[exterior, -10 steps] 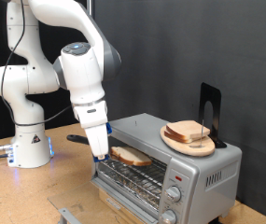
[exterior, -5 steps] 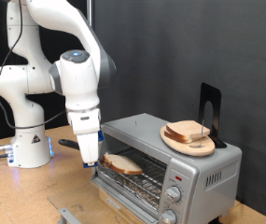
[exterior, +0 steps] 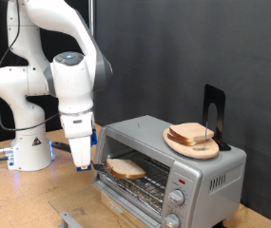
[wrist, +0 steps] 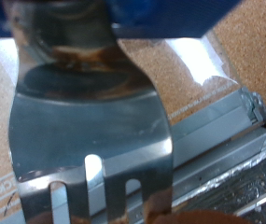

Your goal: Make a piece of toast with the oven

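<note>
Centre-left of the exterior frame: the tool (exterior: 82, 157) grips a metal spatula (wrist: 86, 121). The piece of toast (exterior: 126, 168) lies on the open oven's (exterior: 178, 161) rack, just right of it.

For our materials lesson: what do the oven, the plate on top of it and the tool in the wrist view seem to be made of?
Oven: brushed silver metal, dull sheen.
Plate: probably wood, matte tan.
Spatula: polished metal, mirror reflections.
</note>
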`<move>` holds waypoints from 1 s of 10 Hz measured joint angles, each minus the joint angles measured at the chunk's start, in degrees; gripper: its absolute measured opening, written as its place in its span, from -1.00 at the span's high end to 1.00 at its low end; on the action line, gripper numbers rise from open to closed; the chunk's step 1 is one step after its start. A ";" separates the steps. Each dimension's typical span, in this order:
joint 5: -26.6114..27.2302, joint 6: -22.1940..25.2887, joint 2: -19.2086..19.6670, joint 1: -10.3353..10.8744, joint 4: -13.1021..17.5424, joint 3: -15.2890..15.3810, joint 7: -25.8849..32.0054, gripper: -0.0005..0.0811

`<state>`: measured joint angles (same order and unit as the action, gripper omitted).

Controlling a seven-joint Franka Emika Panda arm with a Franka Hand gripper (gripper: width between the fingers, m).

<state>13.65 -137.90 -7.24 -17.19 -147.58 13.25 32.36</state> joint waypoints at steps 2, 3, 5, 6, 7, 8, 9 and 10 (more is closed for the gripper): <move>0.28 0.27 -0.16 -0.11 -0.26 -0.67 0.30 0.00; 0.89 0.30 -0.18 -0.10 -0.21 -0.75 0.38 0.00; 2.74 0.32 -0.19 0.01 0.75 -0.52 0.37 0.00; 2.95 0.34 -0.17 0.16 1.39 -0.33 0.11 0.00; 3.04 0.63 -0.12 0.22 1.95 0.01 -0.43 0.00; 3.13 1.19 -0.03 0.25 2.48 0.41 -1.23 0.00; 3.15 1.77 0.09 0.25 2.95 0.77 -1.96 0.00; 3.14 2.10 0.31 0.26 3.26 1.10 -2.68 0.00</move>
<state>16.79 -135.80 -6.93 -16.93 -144.32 14.35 29.68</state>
